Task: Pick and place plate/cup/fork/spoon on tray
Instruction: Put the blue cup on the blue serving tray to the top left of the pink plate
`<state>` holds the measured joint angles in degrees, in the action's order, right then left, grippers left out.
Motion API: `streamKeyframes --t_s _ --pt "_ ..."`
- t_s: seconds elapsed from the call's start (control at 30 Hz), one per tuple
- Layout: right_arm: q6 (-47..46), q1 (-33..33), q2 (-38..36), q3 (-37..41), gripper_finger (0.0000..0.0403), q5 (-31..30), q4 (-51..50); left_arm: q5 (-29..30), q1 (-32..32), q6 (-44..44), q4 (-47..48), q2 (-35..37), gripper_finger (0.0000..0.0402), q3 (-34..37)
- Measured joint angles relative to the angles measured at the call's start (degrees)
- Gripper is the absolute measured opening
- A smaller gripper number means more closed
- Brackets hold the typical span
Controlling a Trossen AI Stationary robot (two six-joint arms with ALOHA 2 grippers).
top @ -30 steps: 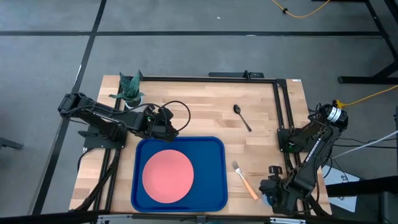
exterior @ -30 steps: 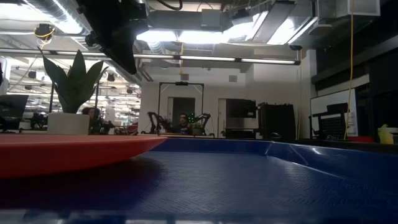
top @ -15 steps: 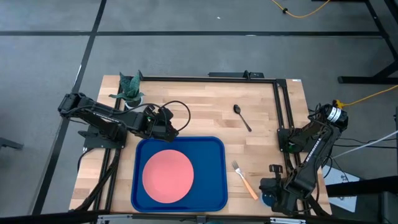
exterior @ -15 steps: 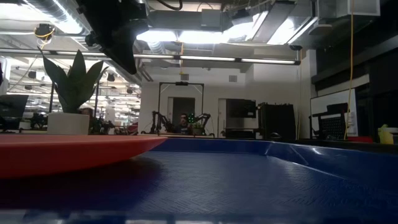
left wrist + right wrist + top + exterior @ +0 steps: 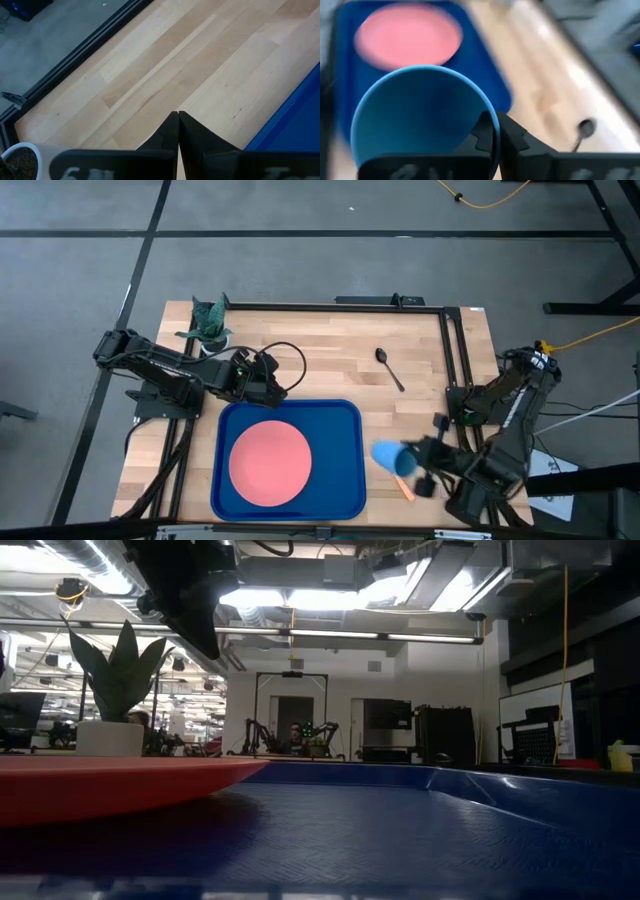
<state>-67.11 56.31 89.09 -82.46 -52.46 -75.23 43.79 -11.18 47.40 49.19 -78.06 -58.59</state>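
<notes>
The light-blue cup hangs above the table between the blue tray and the right edge, with my right gripper shut on it. It partly covers the tan-handled fork lying below. The salmon-pink plate lies flat in the tray. On the wood farther back lies the dark spoon. My left gripper is shut on nothing, just beyond the tray's far edge. My right gripper pinches the cup's wall at its rim, one finger inside the cup and one outside. The fingers slant down from the table's right side. The cup is lifted clear and tipped on its side, with its bottom toward the tray.
A white pot with a green plant stands at the far left corner, near the left arm. A black frame rail runs along the right side of the table. Bare wood lies between the tray and the spoon.
My right gripper has swung from the table's near right corner toward the tray, carrying the cup. The cup has come up off the table and now hangs tipped on its side over the fork.
</notes>
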Motion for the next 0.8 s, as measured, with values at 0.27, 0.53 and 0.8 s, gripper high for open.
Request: streamKeyframes --t_s 0.27,0.53,0.8 --pt "4.6 -16.3 0.6 7.1 0.0006 -3.0 18.6 0.0 0.0 0.0 0.0 0.0 0.0 0.0" --pt "17.0 -31.9 0.6 12.2 0.0006 21.0 35.3 0.0 0.0 0.0 0.0 0.0 0.0 0.0" --pt "23.9 -39.6 6.2 11.9 0.0006 32.4 39.9 0.0 0.0 0.0 -0.2 0.0 0.0 0.0"
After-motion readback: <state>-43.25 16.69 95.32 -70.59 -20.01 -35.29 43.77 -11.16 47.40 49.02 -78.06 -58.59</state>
